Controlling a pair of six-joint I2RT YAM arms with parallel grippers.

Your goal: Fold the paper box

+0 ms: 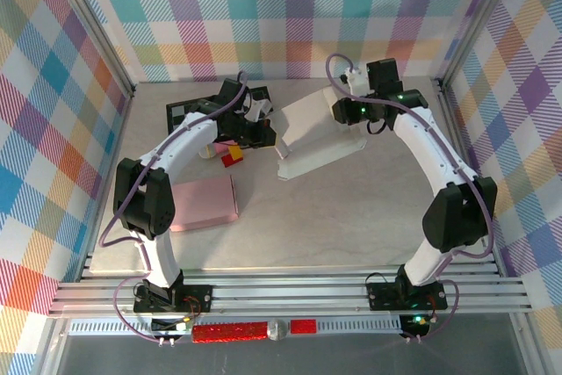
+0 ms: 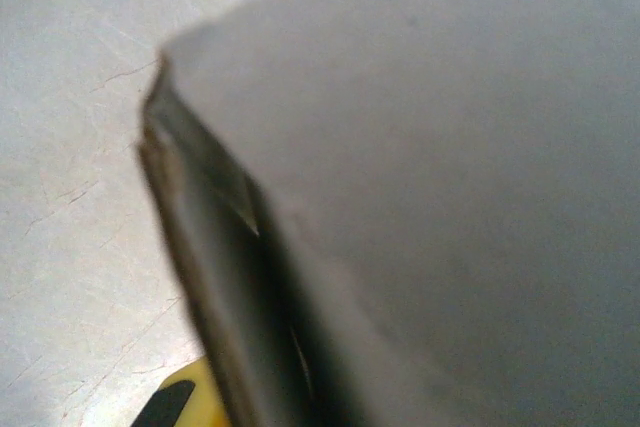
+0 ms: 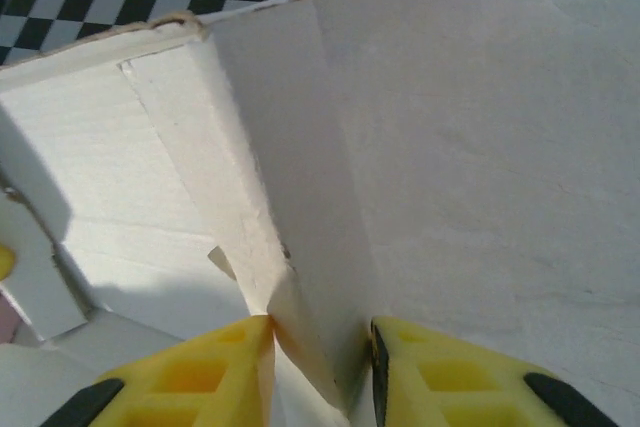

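The box (image 1: 309, 133) sits half-folded, white and lopsided, towards the far middle of the desk (image 1: 351, 217), with one wall raised and a flat flap spread on the side nearer the arms. The right claw (image 1: 341, 113) comes in at the box's far right. From the right wrist, its two yellow fingers (image 3: 225, 372) stand either side of an upright wall of the box, closing but not yet pinching that wall. The left claw (image 1: 255, 126) is tight up against the box's left side and is closed. The left wrist's picture is a close blur of grey card with a dark edge running down it and a scrap of yellow finger (image 2: 185, 399) at the bottom, so I cannot tell whether any card is caught in it. A black-framed chequerboard (image 1: 186, 111) lies left of the box, beyond the left arm, and its corner also peeks over the box wall in the right wrist's view. Small red and yellow blocks (image 1: 233, 157) lie just left of the box's near corner. A pink pad (image 1: 204, 202) lies flat well to the near left of the box.
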